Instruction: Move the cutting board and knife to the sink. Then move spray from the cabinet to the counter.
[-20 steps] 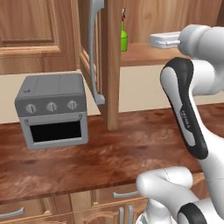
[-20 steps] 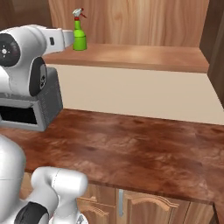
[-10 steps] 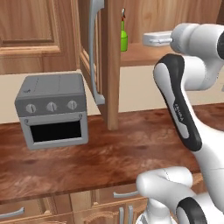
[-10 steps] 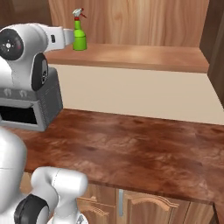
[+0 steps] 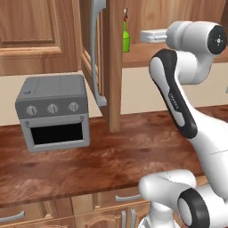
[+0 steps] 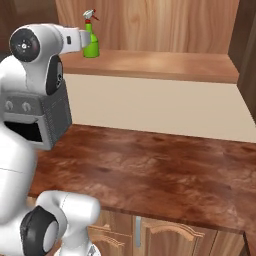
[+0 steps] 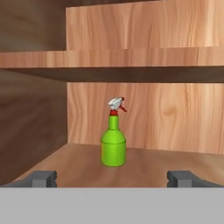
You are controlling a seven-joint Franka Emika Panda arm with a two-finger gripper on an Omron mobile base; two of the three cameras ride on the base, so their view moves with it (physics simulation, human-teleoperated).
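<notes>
Step in hand: fetching the small bright-green spray bottle w/ red-and-white trigger head (image 7: pixel 113 142), upright on the bottom shelf of the open brown wood wall cabinet (image 7: pixel 83 164). Two-finger gripper (image 7: pixel 113 178) lined up w/ it, jaws wide apart, holding nothing. Next, prob.: push fwd till fingers straddle the body, then close.

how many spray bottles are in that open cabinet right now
1. The green spray bottle stands upright on the cabinet's lower shelf, near its left wall, ahead of the open hand. The shelf above can't be seen into.
</notes>
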